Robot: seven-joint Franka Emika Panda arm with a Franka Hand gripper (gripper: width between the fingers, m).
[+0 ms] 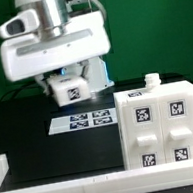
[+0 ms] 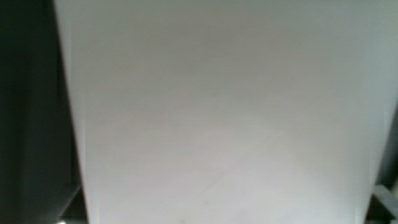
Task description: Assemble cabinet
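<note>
Far out at nine o'clock in the exterior view we see only the black table and the white rail along its near edge. Next comes the arm, hanging over the table at about eleven o'clock in the picture, with the pincer below its broad white hand.

A small white piece bearing one square tag sits directly under that hand, at six o'clock from it. The pincer is clamped on the piece.

In the wrist view, a plain white surface fills nearly the whole picture, with a dark strip along one edge, and parts of the fingers show at the two bottom corners.

Further along, the marker board lies flat on the table at about six o'clock from the pincer, apart from it.

Last, on the exterior view's right, the cabinet stands upright on the table as a closed white box. We count four tags on its facing side and one on its top, and a small white knob rises from the top. It lies at roughly four o'clock from the pincer, well apart from it, with its near corner just beside the marker board's end.
</note>
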